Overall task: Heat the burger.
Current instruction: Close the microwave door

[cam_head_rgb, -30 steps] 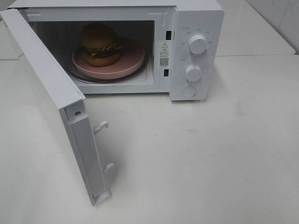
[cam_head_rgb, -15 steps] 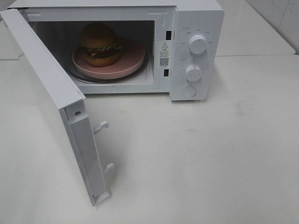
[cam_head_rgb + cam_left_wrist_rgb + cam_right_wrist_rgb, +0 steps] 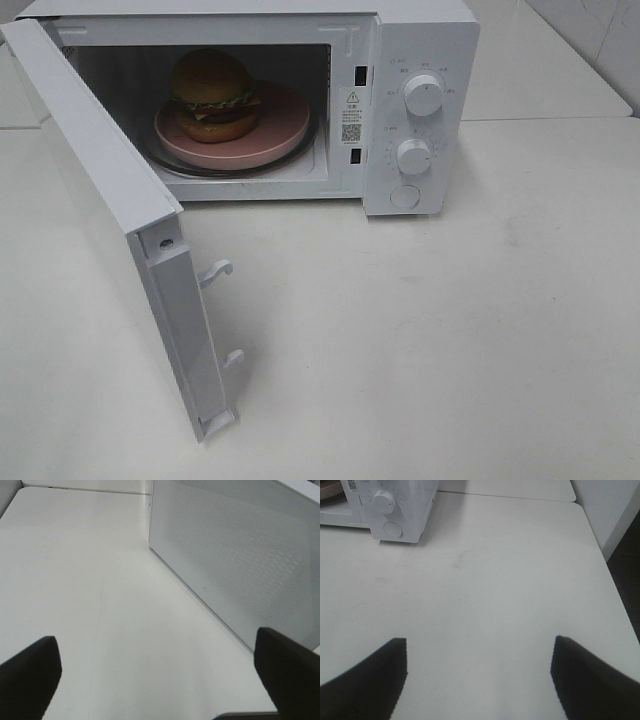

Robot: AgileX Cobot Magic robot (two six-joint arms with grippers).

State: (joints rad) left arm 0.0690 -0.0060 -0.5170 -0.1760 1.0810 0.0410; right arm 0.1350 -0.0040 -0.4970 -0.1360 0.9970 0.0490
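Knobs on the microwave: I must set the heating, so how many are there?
2, stacked on the control panel: upper knob, lower knob above a round button.

A white box-shaped microwave oven (image 3: 420, 60) stands at the back of the flat white table (image 3: 450, 330), its hinged white door (image 3: 110, 190) swung out leftward and forward. In the cavity a round golden-brown burger (image 3: 213, 95) sits on the left part of a wide round pink plate (image 3: 285, 125), which lies on a round glass turntable (image 3: 305, 158). Right of the cavity, one round white plastic knob (image 3: 424, 95) stands above a second knob (image 3: 413, 156), with a round white button (image 3: 405, 196) just below.
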